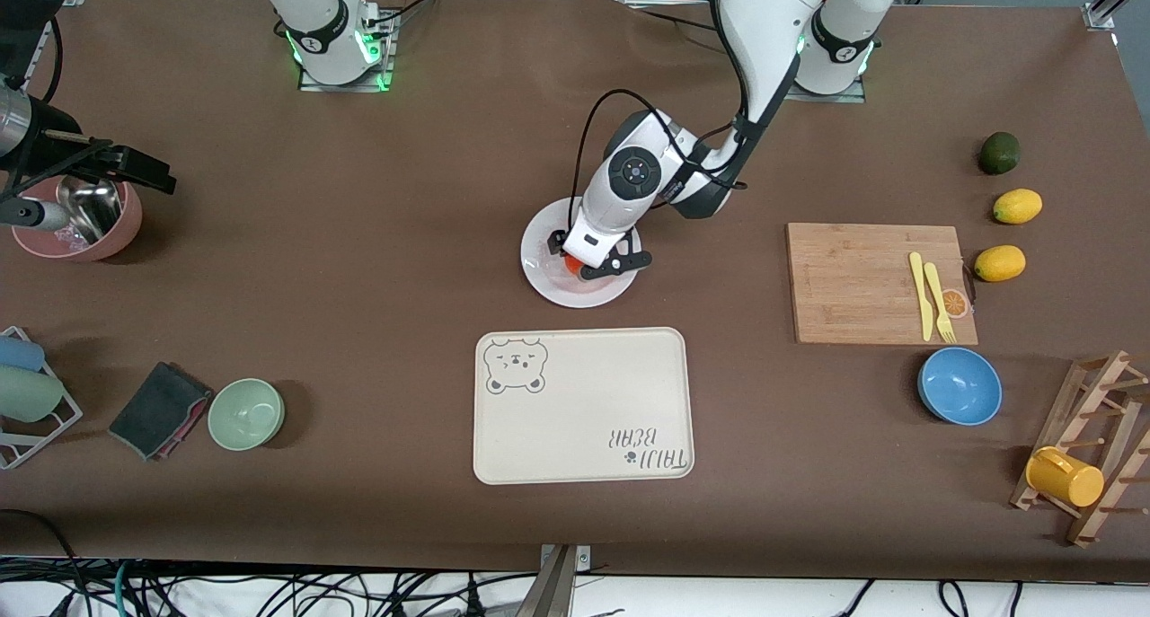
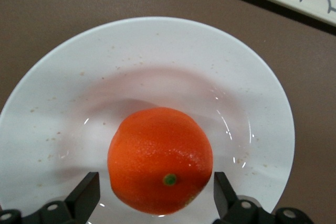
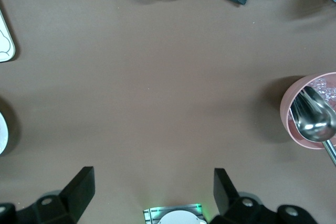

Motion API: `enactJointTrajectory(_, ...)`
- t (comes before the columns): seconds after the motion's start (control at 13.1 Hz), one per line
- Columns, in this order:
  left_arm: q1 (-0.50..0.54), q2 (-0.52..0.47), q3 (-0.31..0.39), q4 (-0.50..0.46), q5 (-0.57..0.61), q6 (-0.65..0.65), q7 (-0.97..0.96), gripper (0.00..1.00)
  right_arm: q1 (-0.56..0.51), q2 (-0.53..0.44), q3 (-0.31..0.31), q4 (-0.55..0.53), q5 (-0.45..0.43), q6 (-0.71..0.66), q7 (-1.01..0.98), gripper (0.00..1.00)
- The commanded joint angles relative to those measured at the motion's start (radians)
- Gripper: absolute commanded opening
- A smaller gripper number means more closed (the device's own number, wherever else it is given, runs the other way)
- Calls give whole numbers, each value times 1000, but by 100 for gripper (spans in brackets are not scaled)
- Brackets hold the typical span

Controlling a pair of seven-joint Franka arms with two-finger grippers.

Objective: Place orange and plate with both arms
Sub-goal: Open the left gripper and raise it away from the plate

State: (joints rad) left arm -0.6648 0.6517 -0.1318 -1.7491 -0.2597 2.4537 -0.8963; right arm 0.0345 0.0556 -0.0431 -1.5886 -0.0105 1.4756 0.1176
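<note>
The orange (image 1: 572,263) lies on the white plate (image 1: 548,240) at the middle of the table, just farther from the front camera than the cream tray. My left gripper (image 1: 593,262) is down over the plate, open, with a finger on each side of the orange and a gap at both. In the left wrist view the orange (image 2: 160,158) sits in the plate's (image 2: 157,51) hollow between the fingers of my left gripper (image 2: 156,182). My right gripper (image 1: 148,172) waits high over the right arm's end of the table, open and empty (image 3: 153,179).
A cream bear tray (image 1: 582,406) lies nearer the front camera than the plate. A cutting board (image 1: 862,280) with yellow cutlery, two lemons (image 1: 1017,206), a blue bowl (image 1: 959,385) and a mug rack (image 1: 1092,446) are toward the left arm's end. A pink bowl (image 1: 126,226), green bowl (image 1: 246,413) and dark cloth (image 1: 160,409) are toward the right arm's end.
</note>
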Motion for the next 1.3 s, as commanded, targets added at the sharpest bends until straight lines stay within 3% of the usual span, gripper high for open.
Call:
enactJointTrajectory(0.0, 42, -78, 3, -7, 20, -40, -3, 100, -2, -2, 3, 10, 11, -8, 13, 100)
enactJointTrajectory(0.15, 97, -153, -2, -12, 19, -103, -3, 100, -2, -2, 3, 10, 12, -8, 13, 100)
enactJointTrajectory(0.38, 267, -373, -11, -122, 20, -206, 22, 100, -2, -2, 3, 10, 12, -8, 14, 100)
enactJointTrajectory(0.53, 383, -527, -17, -212, 20, -284, 228, 100, -2, 0, 3, 10, 11, -6, 16, 100)
enactJointTrajectory(0.69, 505, -628, -15, -213, 20, -468, 447, 100, 16, 12, 3, 9, 9, 2, 14, 100)
enactJointTrajectory(0.84, 626, -702, 7, -210, 22, -571, 738, 100, 44, 23, 3, 9, 3, 2, 13, 100)
enactJointTrajectory(0.99, 634, -738, 113, -172, 130, -645, 900, 100, 74, 56, 3, 10, 1, -4, 2, 100)
enactJointTrajectory(1.22, 634, -762, 129, -123, 263, -706, 928, 100, 151, 104, 5, 9, 10, -14, 16, 100)
